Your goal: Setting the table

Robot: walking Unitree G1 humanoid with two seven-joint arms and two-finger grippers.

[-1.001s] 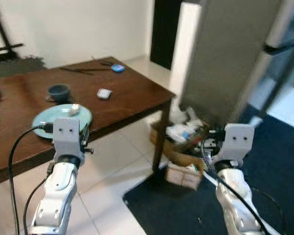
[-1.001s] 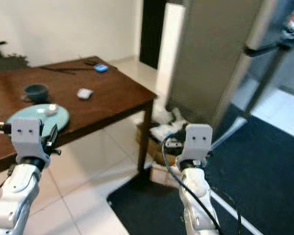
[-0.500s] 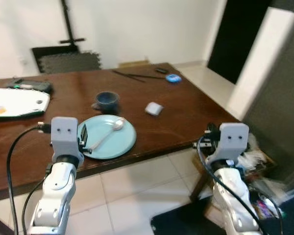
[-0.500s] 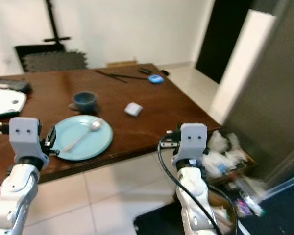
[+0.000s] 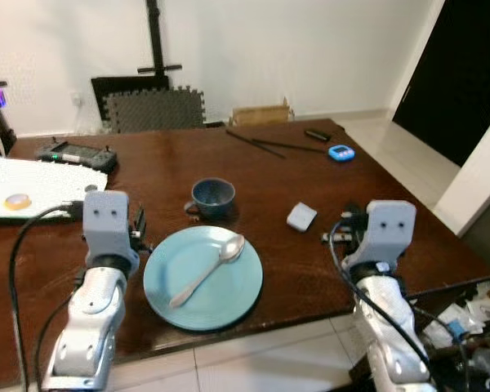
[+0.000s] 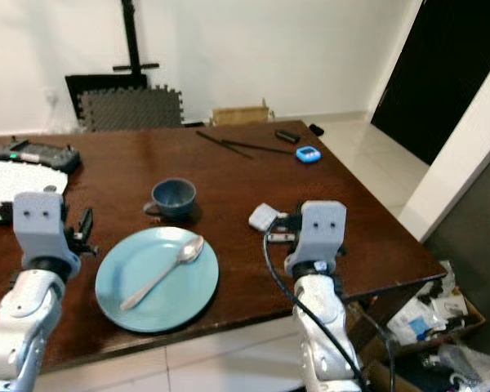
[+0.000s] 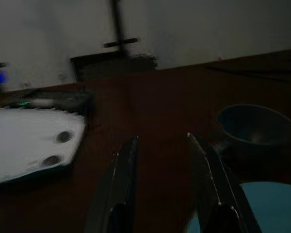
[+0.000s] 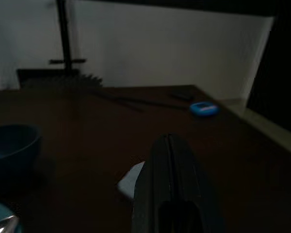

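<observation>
Item one: I log a large dark brown wooden table (image 5: 253,163), spanning the scene from left to right.

Item two: round pale blue plate (image 5: 202,278), near edge, centre-left.

Item three: small dark blue cup (image 5: 213,194), just beyond the plate, apart from it.

Item four: silver metal spoon (image 5: 207,269), lying on the plate. Its long axis runs diagonally, bowl at the far right, handle tip at the near left.

Item five: small white rectangular block (image 5: 301,216), right of the cup.

Tools: my left gripper (image 7: 160,160) hangs above the table just left of the plate, fingers parted, grasping nothing. My right gripper (image 8: 169,160) sits to the right, fingers pressed together, empty, with the white block just ahead of it.

Judgement: the spoon handle points toward my left side, so the left arm is nearer for lifting it off the plate.
</observation>
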